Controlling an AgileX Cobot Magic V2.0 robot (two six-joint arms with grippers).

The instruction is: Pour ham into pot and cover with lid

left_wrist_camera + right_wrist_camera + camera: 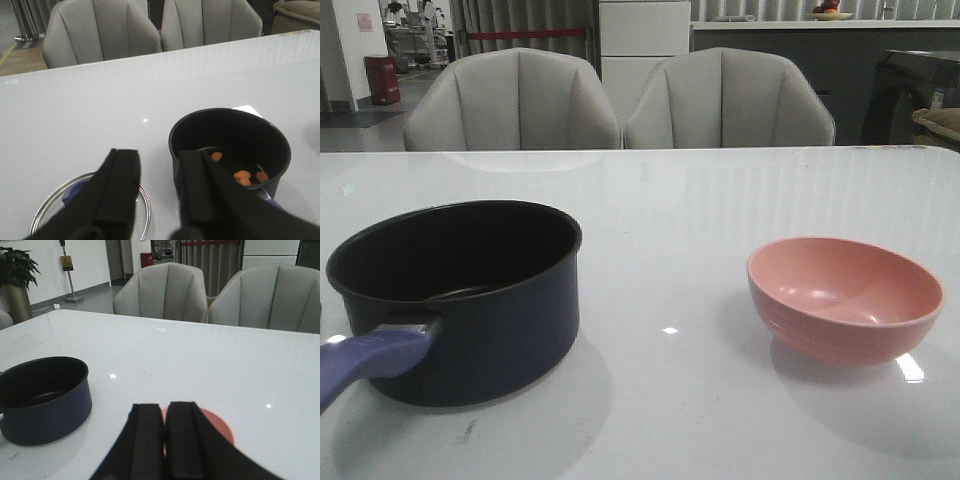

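White table, ham in pot

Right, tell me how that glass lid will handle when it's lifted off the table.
The lid looks like glass in a metal rim, so probably rigid, breakable if dropped, and fairly heavy for its size. It lies flat on the glossy table, so it may slide if nudged. Its knob, below the open left tool, seems the safest hold.
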